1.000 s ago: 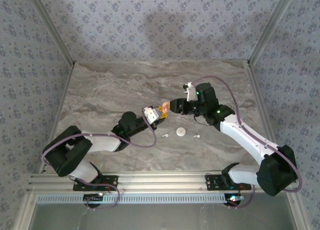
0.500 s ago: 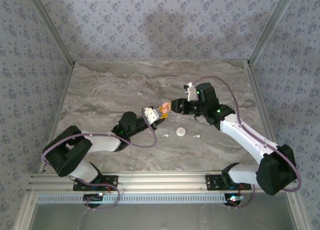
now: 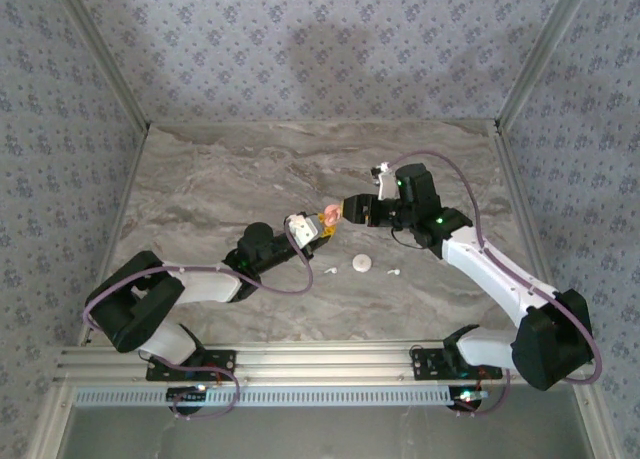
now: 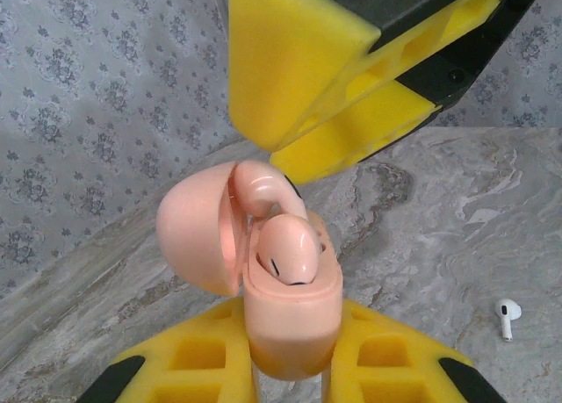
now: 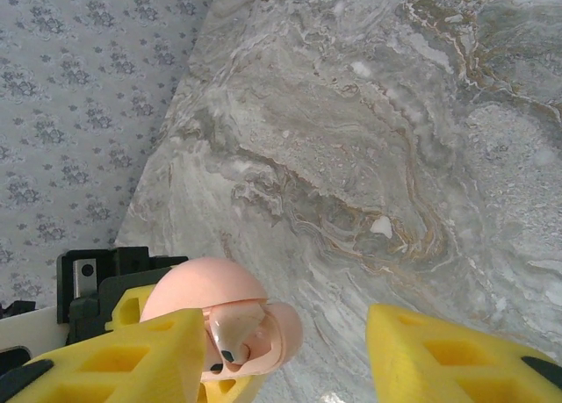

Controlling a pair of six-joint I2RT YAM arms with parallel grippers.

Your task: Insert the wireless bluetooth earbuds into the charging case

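my left gripper (image 4: 290, 377) is clamped on the open pink case (image 4: 285, 302), held over the middle of the table (image 3: 200, 179), with a pink bud (image 4: 288, 248) seated inside. my right gripper (image 5: 285, 355) has its jaws apart, just beside the lid. toward the near edge, one white earbud (image 3: 330, 271) lies left of a disc (image 3: 361, 264), another earbud (image 3: 393, 272) right of it.
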